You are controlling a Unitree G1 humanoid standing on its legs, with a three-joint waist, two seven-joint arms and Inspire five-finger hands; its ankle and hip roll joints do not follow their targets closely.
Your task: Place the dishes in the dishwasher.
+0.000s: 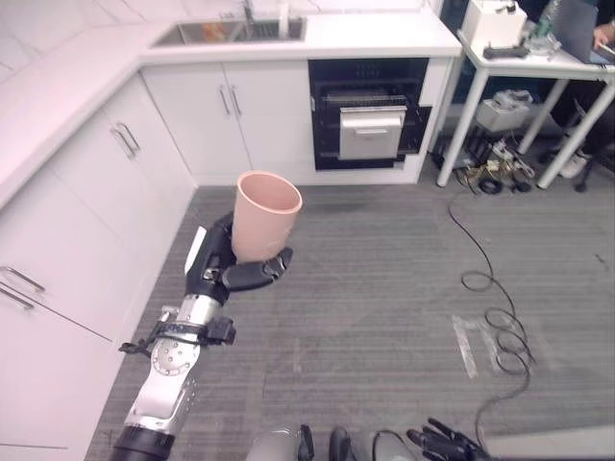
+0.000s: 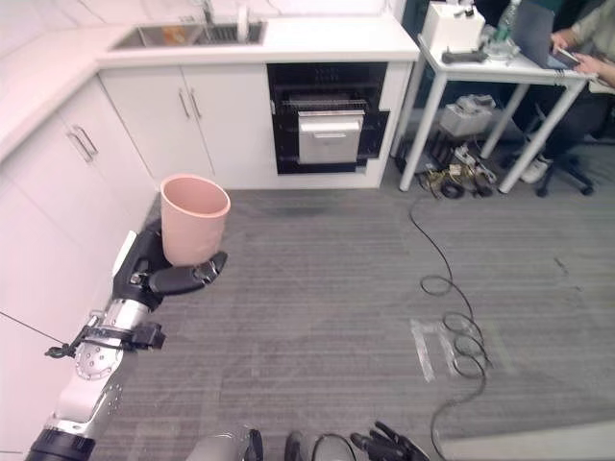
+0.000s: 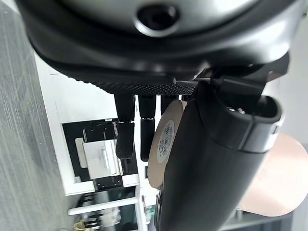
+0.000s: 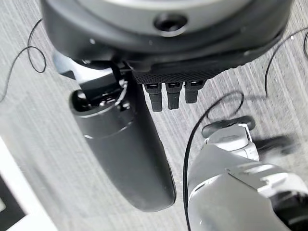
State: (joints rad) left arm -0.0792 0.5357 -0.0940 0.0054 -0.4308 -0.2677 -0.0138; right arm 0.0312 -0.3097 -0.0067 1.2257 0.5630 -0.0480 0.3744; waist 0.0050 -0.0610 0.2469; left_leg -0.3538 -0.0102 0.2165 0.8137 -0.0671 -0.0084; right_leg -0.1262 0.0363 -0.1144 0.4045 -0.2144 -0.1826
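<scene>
My left hand (image 1: 226,269) is shut on a pale pink cup (image 1: 266,216), held upright with its mouth up over the grey carpet. In the left wrist view the cup's base (image 3: 166,144) sits between the thumb and fingers. The dishwasher (image 1: 370,110) stands open under the counter at the far side of the room, well beyond the cup, with a wire rack and a silver front panel showing inside. My right hand (image 1: 444,444) hangs low at the near edge, fingers relaxed, holding nothing; its thumb (image 4: 122,144) shows over the carpet.
White cabinets (image 1: 86,192) run along the left, with a sink (image 1: 231,31) in the counter at the back. A white table (image 1: 538,58) with a seated person stands at the back right. Black cables (image 1: 495,307) loop on the carpet to the right.
</scene>
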